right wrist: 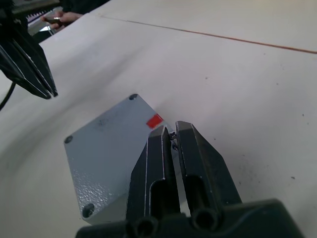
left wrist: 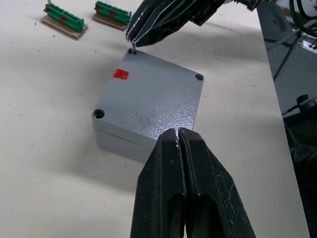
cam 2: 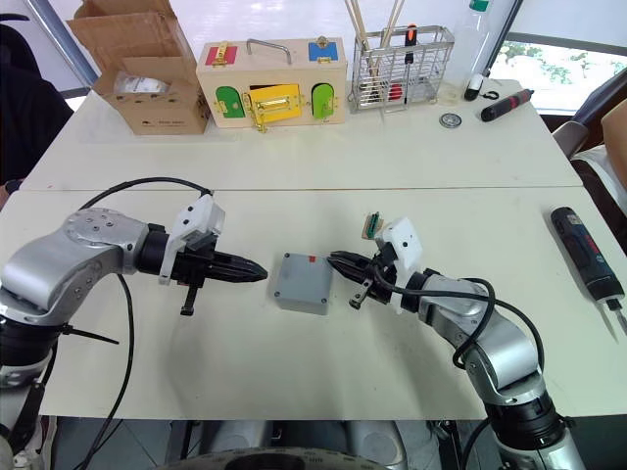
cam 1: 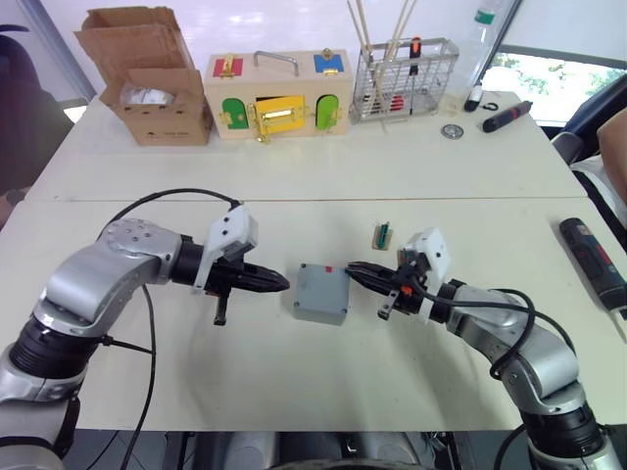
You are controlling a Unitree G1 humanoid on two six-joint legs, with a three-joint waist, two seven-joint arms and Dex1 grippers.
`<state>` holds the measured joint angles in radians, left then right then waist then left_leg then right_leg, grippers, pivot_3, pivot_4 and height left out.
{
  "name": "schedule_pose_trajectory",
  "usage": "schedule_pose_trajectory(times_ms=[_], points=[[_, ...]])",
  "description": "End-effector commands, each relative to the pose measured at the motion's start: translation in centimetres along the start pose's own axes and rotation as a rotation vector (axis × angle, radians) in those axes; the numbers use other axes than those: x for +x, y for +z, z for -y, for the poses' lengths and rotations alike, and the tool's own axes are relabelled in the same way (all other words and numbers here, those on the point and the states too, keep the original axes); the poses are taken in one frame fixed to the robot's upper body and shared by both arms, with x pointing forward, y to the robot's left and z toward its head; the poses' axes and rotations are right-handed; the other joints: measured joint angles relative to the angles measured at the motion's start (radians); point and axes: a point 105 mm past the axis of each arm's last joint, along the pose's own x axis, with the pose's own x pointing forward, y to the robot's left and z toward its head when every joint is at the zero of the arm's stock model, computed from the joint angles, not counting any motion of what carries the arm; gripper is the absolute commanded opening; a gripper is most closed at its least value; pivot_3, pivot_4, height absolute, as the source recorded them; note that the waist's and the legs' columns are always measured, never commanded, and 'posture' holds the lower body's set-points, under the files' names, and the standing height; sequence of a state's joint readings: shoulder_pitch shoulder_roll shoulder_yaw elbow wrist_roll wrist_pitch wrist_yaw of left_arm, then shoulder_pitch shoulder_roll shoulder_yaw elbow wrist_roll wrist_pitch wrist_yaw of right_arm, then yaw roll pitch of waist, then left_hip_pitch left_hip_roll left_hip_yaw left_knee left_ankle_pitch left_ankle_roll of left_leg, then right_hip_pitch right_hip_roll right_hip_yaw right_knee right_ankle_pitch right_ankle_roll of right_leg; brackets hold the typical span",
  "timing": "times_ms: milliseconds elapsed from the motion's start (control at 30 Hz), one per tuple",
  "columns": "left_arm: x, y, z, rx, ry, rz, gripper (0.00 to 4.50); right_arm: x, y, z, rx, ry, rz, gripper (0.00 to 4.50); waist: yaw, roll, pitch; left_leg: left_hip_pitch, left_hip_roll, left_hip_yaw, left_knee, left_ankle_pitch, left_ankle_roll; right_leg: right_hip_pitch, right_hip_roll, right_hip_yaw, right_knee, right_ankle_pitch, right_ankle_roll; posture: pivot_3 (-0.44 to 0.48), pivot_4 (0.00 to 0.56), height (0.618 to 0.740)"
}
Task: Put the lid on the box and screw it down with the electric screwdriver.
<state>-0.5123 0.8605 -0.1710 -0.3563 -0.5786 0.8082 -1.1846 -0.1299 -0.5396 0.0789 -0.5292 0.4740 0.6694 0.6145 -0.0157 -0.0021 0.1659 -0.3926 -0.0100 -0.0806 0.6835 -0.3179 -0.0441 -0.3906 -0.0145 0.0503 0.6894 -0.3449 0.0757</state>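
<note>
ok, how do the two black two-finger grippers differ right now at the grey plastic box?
The left gripper is shut on nothing; the right gripper is shut on a small metal screw. The left gripper points at the square grey plastic box's left side; the right gripper holds its tip over the corner by the red mark. Both lie low, facing the box from opposite sides.

no readable text, labels or numbers

grey box (cam 2: 302, 282) between 2 claws
</note>
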Motion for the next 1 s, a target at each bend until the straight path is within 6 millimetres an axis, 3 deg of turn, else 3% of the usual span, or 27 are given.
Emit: schedule_pose_trajectory(times_ms=[33,67,167,300,400,533,733,767,800,867,1000], points=[[-0.2,0.9,0.2,0.038,0.0,0.011,0.0,0.1,0.7,-0.2,-0.034,0.01,0.025,0.02,0.0,0.0,0.0,0.0,0.0,0.0,0.0,0.0,0.0,0.0,0.0,0.0,0.0,0.0,0.0,0.0,0.15,0.74],[-0.2,0.9,0.2,0.038,0.0,0.011,0.0,0.0,0.7,-0.2,-0.035,0.009,0.023,0.02,0.0,0.0,0.0,0.0,0.0,0.0,0.0,0.0,0.0,0.0,0.0,0.0,0.0,0.0,0.0,0.0,0.15,0.74],[-0.1,0.9,0.2,0.038,-0.002,0.011,0.0,0.0,0.8,0.0,-0.039,0.003,0.027,0.85,0.0,0.0,0.0,0.0,0.0,0.0,0.0,0.0,0.0,0.0,0.0,0.0,0.0,0.0,0.0,0.0,0.15,0.74],[-0.1,1.1,0.1,0.036,-0.007,0.022,0.0,-0.4,1.7,0.0,-0.073,0.0,0.064,2.81,0.0,0.0,0.0,0.0,0.0,0.0,0.0,0.0,0.0,0.0,0.0,0.0,0.0,0.0,0.0,0.0,0.15,0.74],[0.2,1.3,0.1,0.039,-0.017,0.038,0.0,-0.8,2.6,0.1,-0.089,-0.005,0.086,3.91,0.001,0.0,0.0,0.0,0.0,0.0,0.0,0.0,0.0,0.0,0.0,0.0,0.0,0.0,0.0,0.0,0.15,0.74],[0.9,2.1,0.0,0.062,-0.039,0.076,0.0,-3.0,4.9,1.2,-0.08,-0.066,0.117,3.91,0.004,0.0,0.0,0.0,0.0,0.0,0.0,0.0,0.0,0.0,0.0,0.0,0.0,0.0,0.0,0.0,0.15,0.74],[2.0,4.0,-0.3,0.121,-0.063,0.158,0.0,-11.3,8.8,6.5,0.008,-0.256,0.047,3.91,0.006,0.0,0.0,0.0,-0.001,0.0,0.001,0.0,0.0,0.002,-0.001,-0.001,-0.001,0.0,0.0,0.0,0.15,0.74],[2.3,4.4,-0.2,0.134,-0.069,0.18,0.0,-13.5,9.1,8.1,0.026,-0.329,0.014,3.91,0.006,0.0,0.0,0.0,-0.001,0.0,0.0,0.0,0.001,0.002,-0.001,-0.001,-0.002,0.0,0.0,0.0,0.15,0.74],[2.7,4.7,-0.2,0.146,-0.075,0.2,0.0,-15.8,9.4,9.4,0.041,-0.4,-0.023,4.35,0.008,0.0,0.0,0.0,-0.001,0.0,0.0,-0.001,0.001,0.002,-0.001,0.0,-0.002,0.0,0.0,0.0,0.15,0.74],[3.5,5.2,0.1,0.172,-0.088,0.23,0.0,-19.7,9.3,11.5,0.071,-0.541,-0.124,4.49,0.012,0.0,0.0,0.0,-0.001,0.001,0.0,-0.001,0.002,0.002,-0.001,0.0,-0.003,0.0,0.0,0.0,0.15,0.74],[4.9,6.0,0.6,0.205,-0.079,0.288,0.0,-25.6,7.6,15.2,0.171,-0.784,-0.375,4.49,0.003,0.0,0.0,0.001,-0.001,0.004,0.0,-0.001,0.003,0.003,-0.001,0.002,-0.002,0.0,0.0,0.0,0.15,0.74]])
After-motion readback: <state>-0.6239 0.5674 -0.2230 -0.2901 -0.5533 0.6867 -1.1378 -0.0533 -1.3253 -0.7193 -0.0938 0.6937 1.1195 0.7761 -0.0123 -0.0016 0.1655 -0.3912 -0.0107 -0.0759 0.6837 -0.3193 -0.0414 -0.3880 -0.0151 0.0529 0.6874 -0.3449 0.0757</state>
